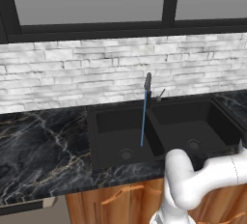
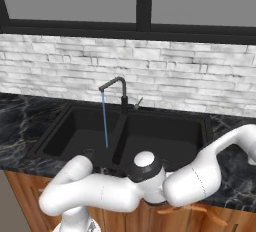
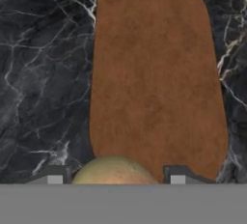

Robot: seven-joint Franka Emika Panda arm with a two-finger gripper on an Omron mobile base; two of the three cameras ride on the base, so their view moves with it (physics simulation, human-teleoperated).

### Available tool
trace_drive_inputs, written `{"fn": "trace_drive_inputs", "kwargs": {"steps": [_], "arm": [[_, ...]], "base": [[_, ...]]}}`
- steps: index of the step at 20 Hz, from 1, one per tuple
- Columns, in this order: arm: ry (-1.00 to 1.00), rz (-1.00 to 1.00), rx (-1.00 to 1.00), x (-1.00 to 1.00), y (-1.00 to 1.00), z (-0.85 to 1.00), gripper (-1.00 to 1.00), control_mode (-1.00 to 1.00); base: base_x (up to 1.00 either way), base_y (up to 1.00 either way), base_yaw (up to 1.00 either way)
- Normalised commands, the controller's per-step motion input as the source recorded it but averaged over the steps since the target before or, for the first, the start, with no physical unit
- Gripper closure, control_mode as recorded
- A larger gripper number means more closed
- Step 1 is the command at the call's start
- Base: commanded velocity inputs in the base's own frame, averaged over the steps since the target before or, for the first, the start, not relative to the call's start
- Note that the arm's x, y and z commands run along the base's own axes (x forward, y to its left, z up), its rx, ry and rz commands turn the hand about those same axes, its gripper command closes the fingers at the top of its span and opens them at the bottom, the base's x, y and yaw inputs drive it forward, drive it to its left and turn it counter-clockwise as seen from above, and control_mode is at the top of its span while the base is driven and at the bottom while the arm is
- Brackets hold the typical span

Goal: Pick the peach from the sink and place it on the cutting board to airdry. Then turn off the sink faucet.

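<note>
Yellowish-orange peach (image 3: 115, 171) sits clamped between the gripper (image 3: 115, 177) fingers in the hand view, hovering over the brown cutting board's (image 3: 157, 83) near end on the marble counter (image 3: 43, 73). Base views show the black sink (image 1: 164, 124) instead, faucet (image 2: 118, 90) running blue water (image 2: 105, 121).

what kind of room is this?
A kitchen, rendered: a black double-basin sink with a running faucet, a dark marble counter, and a wooden cutting board.

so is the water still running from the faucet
Yes, a thin blue water stream falls from the sink faucet into the left basin of the sink.
</note>
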Motion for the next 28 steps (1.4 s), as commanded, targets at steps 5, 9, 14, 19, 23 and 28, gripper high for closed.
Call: {"fn": "trace_drive_inputs", "kwargs": {"steps": [5, 9, 14, 19, 23, 28], "arm": [[0.05, 0.00, 0.08, 0.17, -0.25, -0.16, 1.00, -1.00], [0.09, 0.00, 0.08, 0.27, -0.31, -0.15, 1.00, -1.00], [0.10, 0.00, 0.09, 0.24, -0.40, -0.05, -1.00, -1.00], [0.05, 0.07, 0.14, 0.04, -0.62, 0.51, -1.00, -1.00], [0.04, 0.14, 0.18, 0.13, -0.41, 0.86, -1.00, -1.00], [0.11, 0.24, 0.24, 0.11, -0.08, 0.88, -1.00, -1.00]], "base": [[0.00, 0.00, 0.00], [0.00, 0.00, 0.00], [0.00, 0.00, 0.00], [0.00, 0.00, 0.00], [0.00, 0.00, 0.00], [0.00, 0.00, 0.00]]}}
